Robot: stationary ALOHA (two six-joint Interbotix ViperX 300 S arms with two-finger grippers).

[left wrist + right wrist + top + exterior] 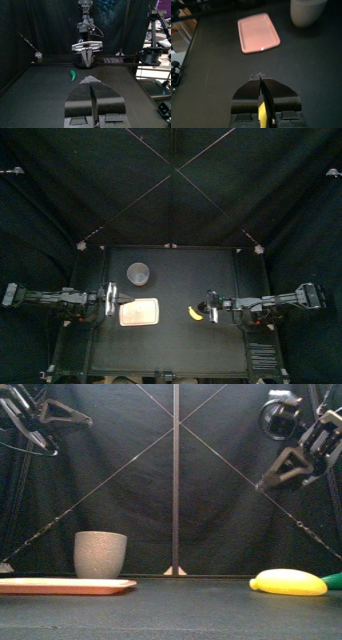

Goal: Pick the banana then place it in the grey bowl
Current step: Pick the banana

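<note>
Jaws of your right pincer (260, 77) were clenched on nothing, raised above the banana (289, 582). The banana lay on the counter (174, 614) at its right side, with a green toy (334, 579) just beside it. Your left pincer (93, 84), likewise clenched and empty, hung high by the tray (138, 312). You had the cup (100, 554) upright behind the tray, well apart from the banana.

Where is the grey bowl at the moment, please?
In the top view the grey bowl stands left of centre, just behind the pink plate.
</note>
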